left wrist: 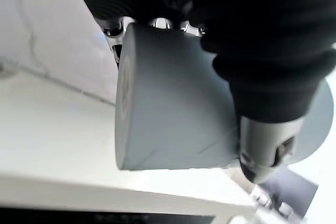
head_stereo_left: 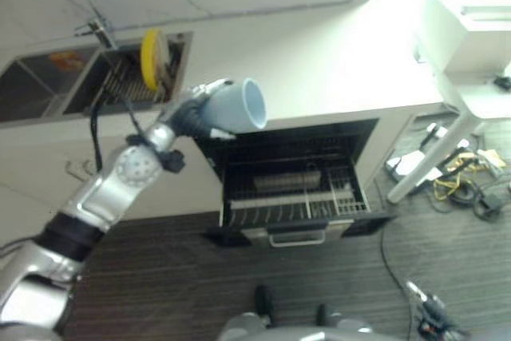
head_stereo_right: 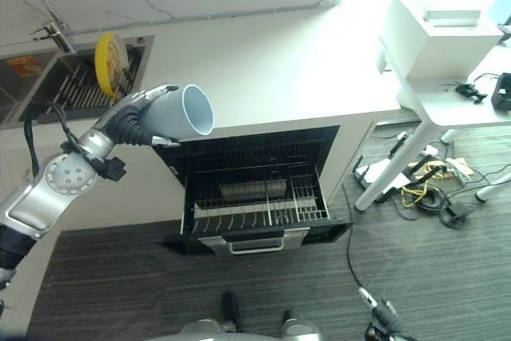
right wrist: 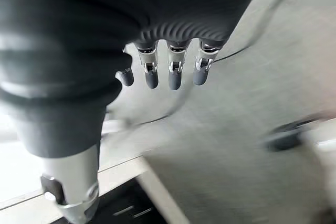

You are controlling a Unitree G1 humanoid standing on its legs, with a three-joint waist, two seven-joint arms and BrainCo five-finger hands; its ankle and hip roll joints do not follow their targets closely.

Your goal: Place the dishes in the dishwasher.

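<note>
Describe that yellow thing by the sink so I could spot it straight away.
Find the white counter above the open dishwasher, then the sink at its left end. The yellow plate stands on edge in the sink's rack, the only bright yellow item there, behind the pale blue cup.

dishwasher rack (head_stereo_right: 255, 209) pulled out, mostly bare

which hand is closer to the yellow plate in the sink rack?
Left. The left hand, holding the cup, is just beside the yellow plate; the right hand hangs over the floor.
</note>
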